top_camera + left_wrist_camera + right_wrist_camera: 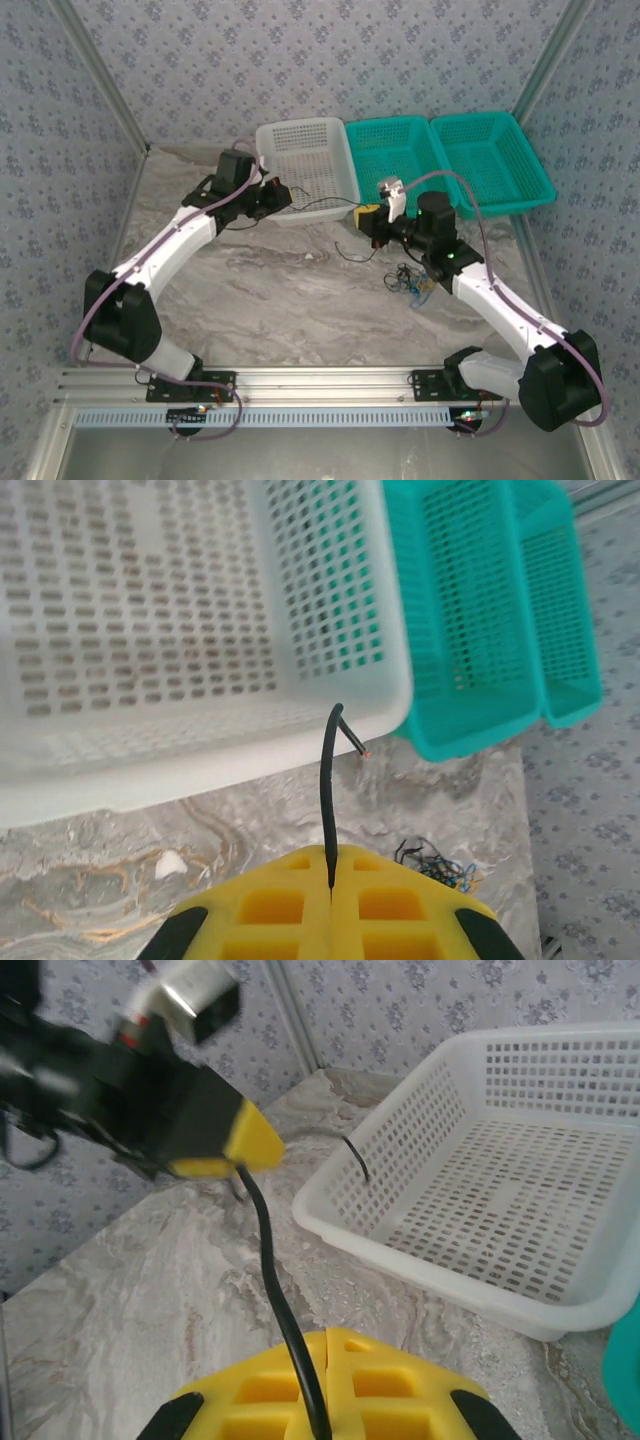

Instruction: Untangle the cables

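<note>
item: black cable point(270, 1260), single strand, strung between both claws.
left gripper point(331, 868): pressed together, pinching one end of the strand. a short bent tip pokes out toward 12 o'clock, by the front rim of the white basket point(300, 127).
right gripper point(318, 1360): pressed together, pinching the same strand.
knotted clump point(410, 282): black, blue and tan cords lying on the marble table point(270, 290), at 5 o'clock of the right gripper.
teal baskets point(395, 165): two, at 3 o'clock of the white basket.
</note>
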